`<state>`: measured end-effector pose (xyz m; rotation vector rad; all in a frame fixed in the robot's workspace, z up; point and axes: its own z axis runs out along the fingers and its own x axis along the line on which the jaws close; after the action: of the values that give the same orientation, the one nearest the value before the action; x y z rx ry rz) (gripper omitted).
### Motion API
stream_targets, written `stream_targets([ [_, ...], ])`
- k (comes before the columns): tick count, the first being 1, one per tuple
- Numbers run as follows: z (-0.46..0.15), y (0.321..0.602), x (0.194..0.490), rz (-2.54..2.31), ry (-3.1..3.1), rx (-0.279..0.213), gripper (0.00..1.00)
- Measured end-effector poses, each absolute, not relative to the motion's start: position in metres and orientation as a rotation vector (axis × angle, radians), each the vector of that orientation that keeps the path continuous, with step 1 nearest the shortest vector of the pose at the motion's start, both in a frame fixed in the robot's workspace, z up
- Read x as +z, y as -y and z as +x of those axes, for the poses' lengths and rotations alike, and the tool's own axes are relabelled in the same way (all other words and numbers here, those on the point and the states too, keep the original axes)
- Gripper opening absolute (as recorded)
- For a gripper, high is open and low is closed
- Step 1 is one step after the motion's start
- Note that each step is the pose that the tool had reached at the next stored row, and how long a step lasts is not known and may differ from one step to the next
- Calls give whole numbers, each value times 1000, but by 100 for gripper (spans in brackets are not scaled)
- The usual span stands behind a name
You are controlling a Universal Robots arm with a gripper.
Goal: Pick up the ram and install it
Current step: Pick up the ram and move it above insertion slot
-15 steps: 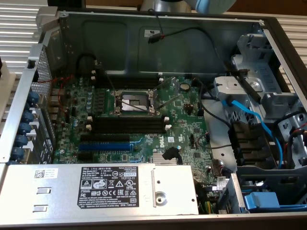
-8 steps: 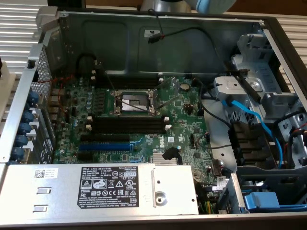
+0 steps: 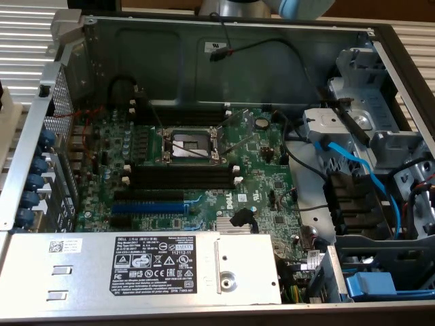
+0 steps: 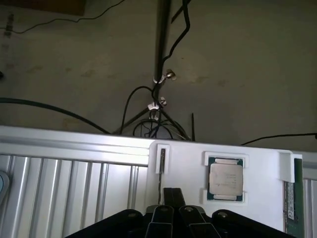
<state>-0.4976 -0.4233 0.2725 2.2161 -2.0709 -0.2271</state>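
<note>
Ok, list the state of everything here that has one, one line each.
end effector, shut, nothing between its fingers
ram, resting in its holder at the edge of the white tray, not held
processor chip, seated in its pocket on the tray
memory slots, empty, no stick installed
computer case, open, motherboard exposed

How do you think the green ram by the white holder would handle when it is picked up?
The ram looks thin and flat, so it is probably stiff and light. Its narrow edges give little to grip, so it may slip or twist. It looks like a bare circuit board, likely fragile against hard squeezing.
</note>
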Motion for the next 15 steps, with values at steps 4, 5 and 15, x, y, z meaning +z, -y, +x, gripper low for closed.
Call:
stream_targets([
  [4,-498,424,272,2173,2033,-304,10],
  [5,-497,426,272,2164,2025,-321,10],
  [15,-497,431,272,2150,2013,-344,10],
])
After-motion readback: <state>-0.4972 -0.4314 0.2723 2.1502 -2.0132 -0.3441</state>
